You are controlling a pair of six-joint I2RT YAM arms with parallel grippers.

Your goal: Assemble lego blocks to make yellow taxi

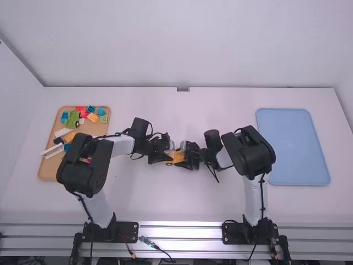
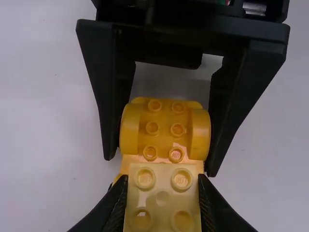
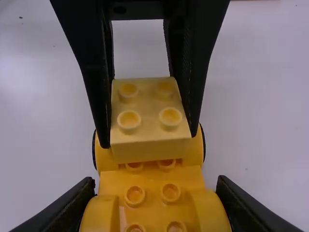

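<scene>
Between the two arms, near the table's middle, is the yellow car base [image 1: 177, 157], with my left gripper [image 1: 167, 157] at one end and my right gripper [image 1: 186, 157] at the other. A pale yellow block [image 2: 162, 205] with studs on top is clamped by my left gripper [image 2: 163, 182]. That block [image 3: 150, 126] sits over the far end of the base [image 3: 152, 186], level; whether its underside is fully seated cannot be told. My right gripper [image 3: 154, 186] is closed on the base's rounded sides. A black wheel edge [image 3: 203, 144] shows beside the block.
A wooden tray [image 1: 47, 173] at the left holds several loose blocks and a green wheeled piece [image 1: 72, 118]; the left arm passes over its near right part. On the right side of the table lies a blue tray [image 1: 292, 146], beyond the right arm's elbow.
</scene>
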